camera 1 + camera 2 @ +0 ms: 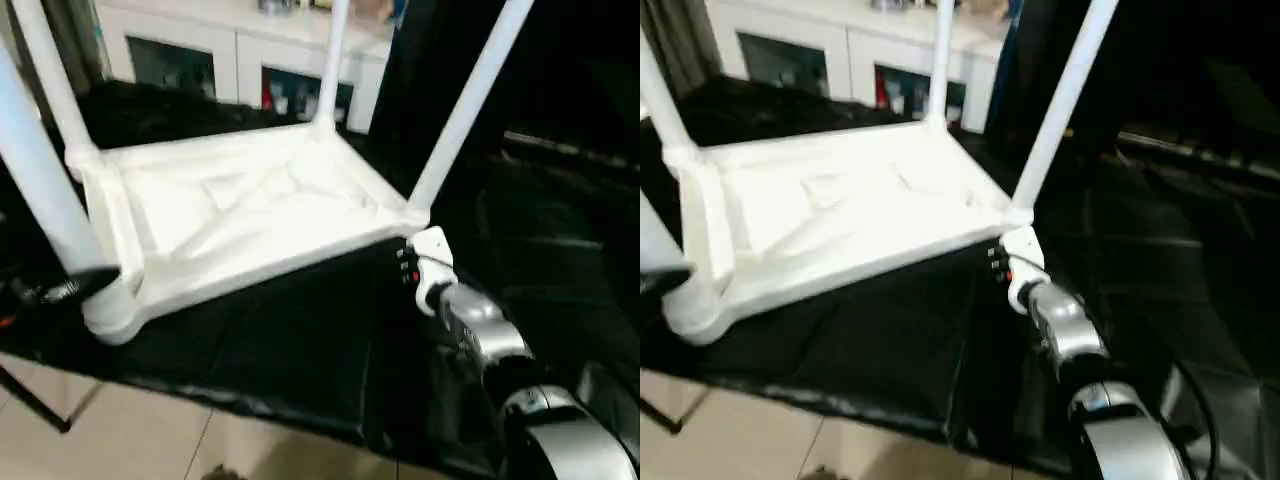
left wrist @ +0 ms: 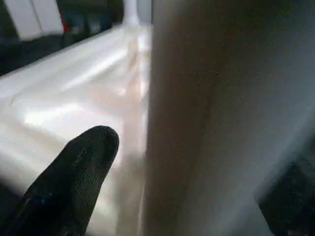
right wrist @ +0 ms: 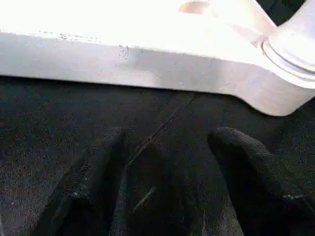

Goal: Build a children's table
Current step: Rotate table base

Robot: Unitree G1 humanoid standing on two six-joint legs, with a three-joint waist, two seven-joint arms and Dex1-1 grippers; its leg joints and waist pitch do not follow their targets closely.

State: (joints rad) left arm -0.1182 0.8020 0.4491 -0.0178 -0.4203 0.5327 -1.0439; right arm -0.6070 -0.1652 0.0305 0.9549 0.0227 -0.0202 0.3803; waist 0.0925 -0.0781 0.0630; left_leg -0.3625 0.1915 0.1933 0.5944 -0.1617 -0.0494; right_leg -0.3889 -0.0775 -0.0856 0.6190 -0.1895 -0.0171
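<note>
The children's table [image 1: 240, 215] lies upside down on a black cloth, ribbed underside up, with four white legs standing in its corner sockets. My left gripper [image 1: 88, 282] is at the near-left leg [image 1: 40, 190], low down by its socket. It is open, and one black finger [image 2: 83, 167] shows beside the leg with a small gap to it. The leg hides the other finger. My right gripper [image 3: 172, 142] rests partly open on the cloth, just in front of the tabletop's rim [image 3: 147, 69] near the right corner socket [image 3: 290, 54]. Nothing is between its fingers.
The black cloth [image 1: 300, 340] covers the work surface and ends at a near edge above the tiled floor [image 1: 110, 430]. A white cabinet with glass doors [image 1: 230, 60] stands behind the table. A thin black stand leg [image 1: 35, 400] crosses the floor at the lower left.
</note>
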